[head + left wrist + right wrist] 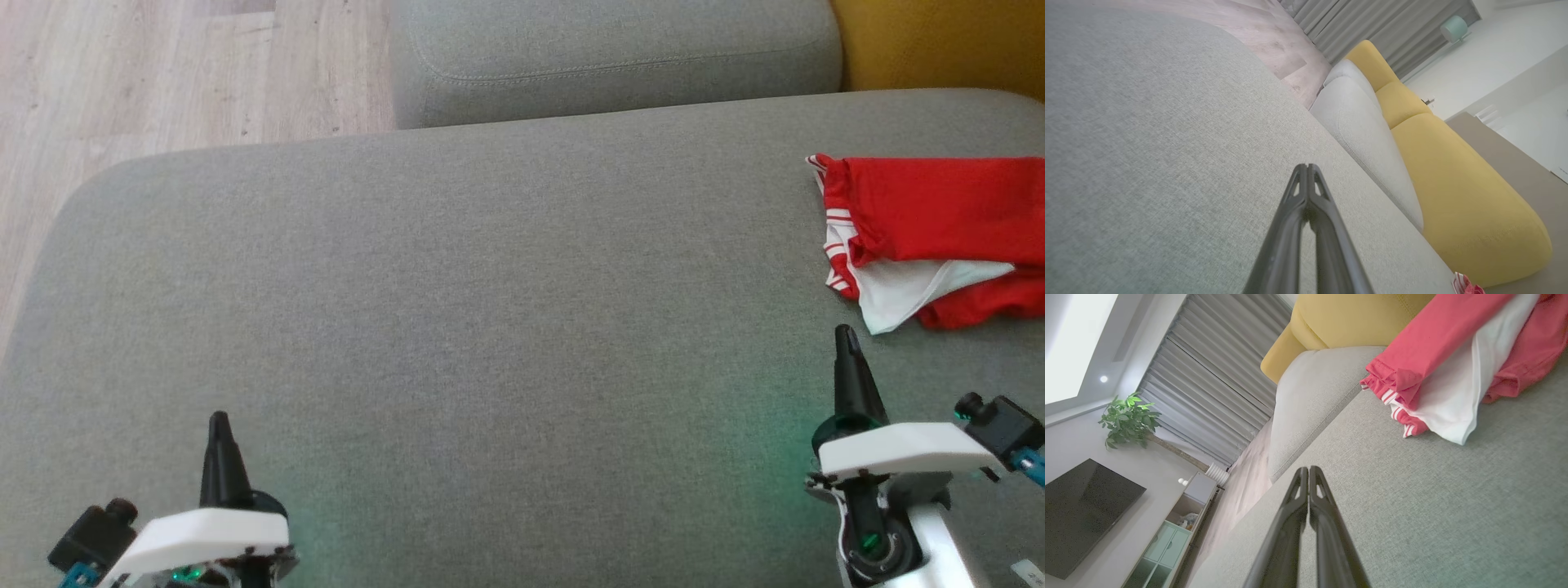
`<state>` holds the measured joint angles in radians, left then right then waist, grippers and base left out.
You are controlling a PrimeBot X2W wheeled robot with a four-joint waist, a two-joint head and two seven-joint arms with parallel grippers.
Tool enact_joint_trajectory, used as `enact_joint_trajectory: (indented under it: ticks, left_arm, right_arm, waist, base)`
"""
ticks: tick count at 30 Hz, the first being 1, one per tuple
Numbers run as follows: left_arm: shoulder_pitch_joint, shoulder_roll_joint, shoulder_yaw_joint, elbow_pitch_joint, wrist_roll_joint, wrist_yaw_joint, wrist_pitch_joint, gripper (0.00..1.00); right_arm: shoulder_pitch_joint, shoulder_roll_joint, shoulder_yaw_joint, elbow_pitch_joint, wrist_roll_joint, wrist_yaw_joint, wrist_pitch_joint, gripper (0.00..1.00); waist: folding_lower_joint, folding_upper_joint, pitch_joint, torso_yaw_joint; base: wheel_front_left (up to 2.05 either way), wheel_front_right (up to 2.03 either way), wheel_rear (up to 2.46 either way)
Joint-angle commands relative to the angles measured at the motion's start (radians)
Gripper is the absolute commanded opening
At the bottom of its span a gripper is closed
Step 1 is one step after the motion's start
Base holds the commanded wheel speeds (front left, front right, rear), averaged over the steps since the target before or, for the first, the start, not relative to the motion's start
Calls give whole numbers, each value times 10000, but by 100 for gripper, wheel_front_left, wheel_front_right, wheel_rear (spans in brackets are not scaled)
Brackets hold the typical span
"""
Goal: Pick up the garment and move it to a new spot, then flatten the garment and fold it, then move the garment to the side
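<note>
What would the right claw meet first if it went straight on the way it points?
Likely the red and white garment, lying just ahead of the right claw; from the wrist it sits slightly off-line, so it might graze past.

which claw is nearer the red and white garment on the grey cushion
Right. The right claw, shut, sits just short of the red and white fabric garment, not touching; the left claw, shut, is far off across the grey fabric cushion.
</note>
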<state>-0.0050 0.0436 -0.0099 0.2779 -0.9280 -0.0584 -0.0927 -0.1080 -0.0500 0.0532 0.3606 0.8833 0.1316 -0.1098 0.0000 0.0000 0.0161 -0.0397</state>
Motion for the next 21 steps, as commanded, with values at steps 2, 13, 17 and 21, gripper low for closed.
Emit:
enact_joint_trajectory:
  ticks: [2,13,17,21]
  left_arm:
    - [-548,33,258,-333,-327,-73,86,0]
    - [-627,38,418,-332,-1392,-180,410,0]
    - [-649,40,462,-331,-1683,-209,499,0]
    - [-678,42,521,-331,-2071,-248,617,0]
  right_arm:
    - [-251,-178,-11,-433,384,-4,96,0]
    - [-205,-190,-227,-555,1560,-5,402,0]
    - [-192,-192,-288,-589,1880,-5,486,0]
    - [-175,-194,-369,-633,2306,-6,599,0]
  waist:
    - [0,0,-4,13]
    - [0,0,-25,76]
    - [0,0,-30,93]
    - [0,0,-38,116]
  base:
    - [0,0,0]
    - [0,0,0]
    - [0,0,0]
    - [0,0,0]
